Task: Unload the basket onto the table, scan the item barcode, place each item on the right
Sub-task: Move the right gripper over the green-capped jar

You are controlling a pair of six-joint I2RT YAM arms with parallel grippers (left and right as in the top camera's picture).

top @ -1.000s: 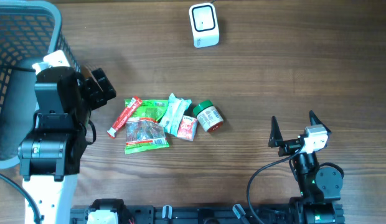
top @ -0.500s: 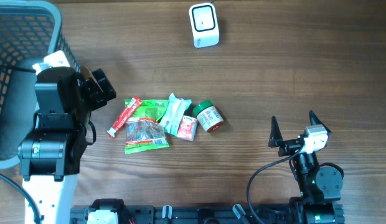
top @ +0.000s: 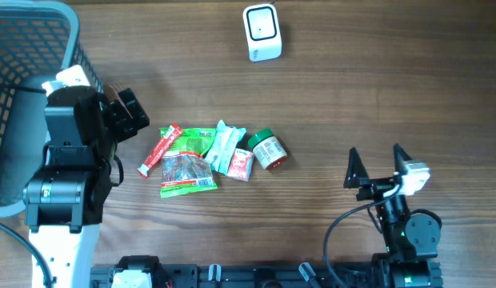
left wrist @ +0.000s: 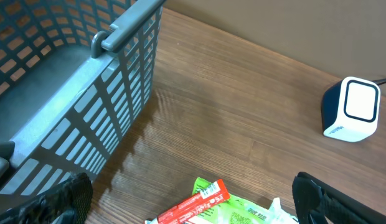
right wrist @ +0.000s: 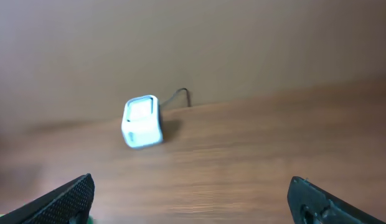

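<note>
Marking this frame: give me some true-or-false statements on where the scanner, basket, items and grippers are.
1. The left gripper and the right gripper are both open and empty. True.
2. The scanner stands inside the basket. False: it stands on the table, well apart from the basket.
3. The jar lies at the right end of the pile of items. True.
4. The left gripper holds the red stick. False: the stick lies on the table at the left end of the pile, untouched.
</note>
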